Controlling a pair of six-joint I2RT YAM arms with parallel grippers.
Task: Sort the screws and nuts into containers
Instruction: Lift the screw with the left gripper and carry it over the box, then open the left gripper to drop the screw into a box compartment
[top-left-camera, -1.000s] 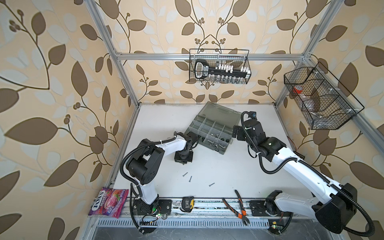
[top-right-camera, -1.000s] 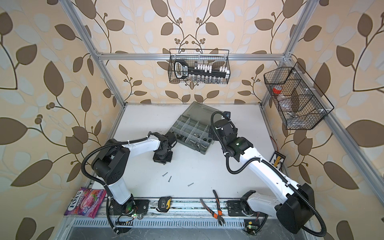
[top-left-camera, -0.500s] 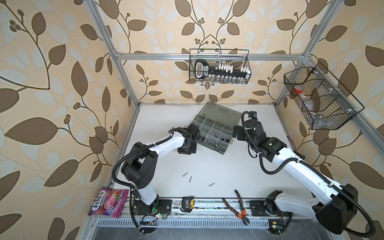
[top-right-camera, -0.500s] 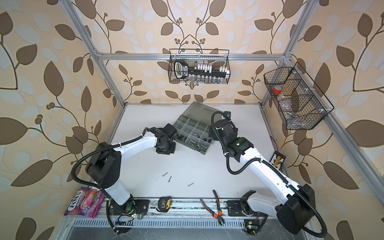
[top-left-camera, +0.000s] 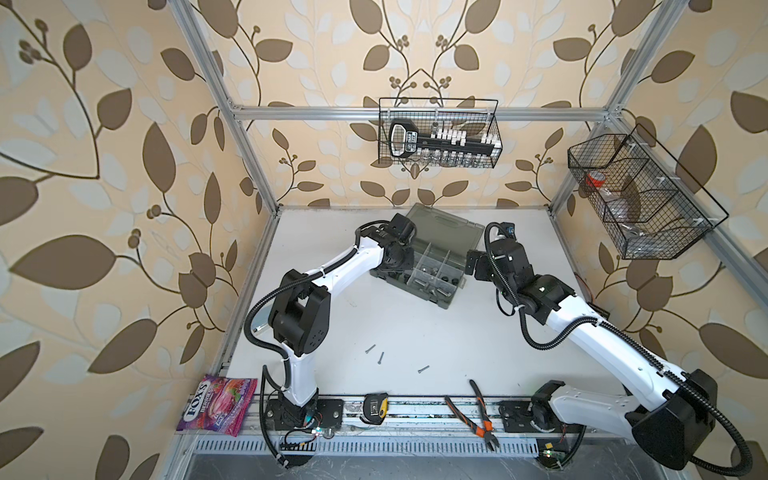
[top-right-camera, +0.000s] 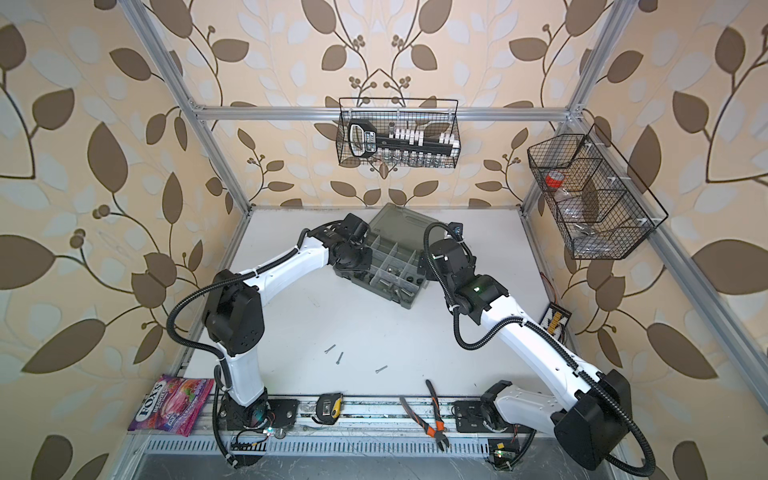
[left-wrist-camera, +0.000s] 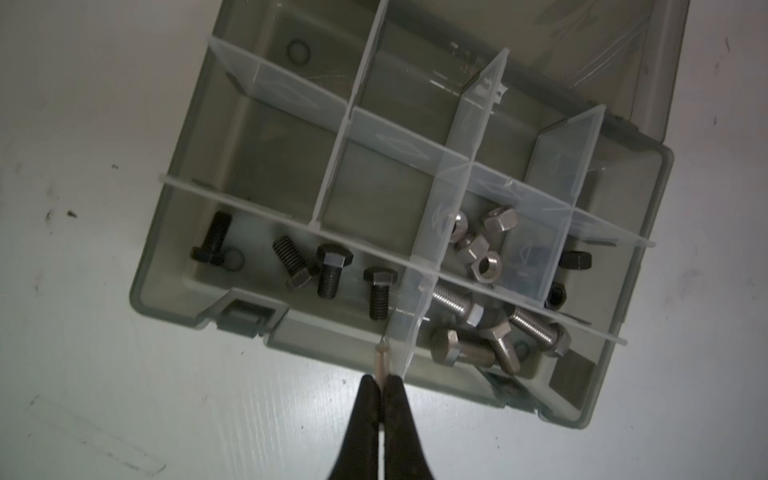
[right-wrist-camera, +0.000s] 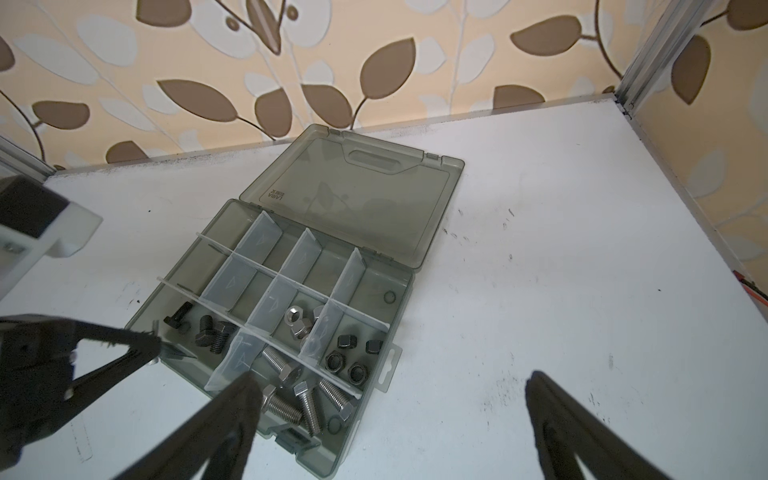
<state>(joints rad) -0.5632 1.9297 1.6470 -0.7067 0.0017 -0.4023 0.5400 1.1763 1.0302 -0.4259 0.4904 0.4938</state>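
"FOX'S" and "BERRIES" on the pink sweet bag (top-left-camera: 216, 403) at seven o'clock off the table, a small mark, roughly "LARIA", on the organiser lid (right-wrist-camera: 357, 195), white label on the black tool (top-left-camera: 440, 141) in the back basket unreadable

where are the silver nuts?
Back centre of the table, in the organiser box: both wrist views show the silver nuts in a middle-row compartment, adjoining black nuts and silver bolts.

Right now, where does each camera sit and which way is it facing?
Top views: overhead from the front, looking down on table; both arms show.
Left wrist: above organiser box, looking down; left pincer shut on thin screw.
Right wrist: low, facing back wall; right pincer open.
Shared: both wrists see the black bolts.
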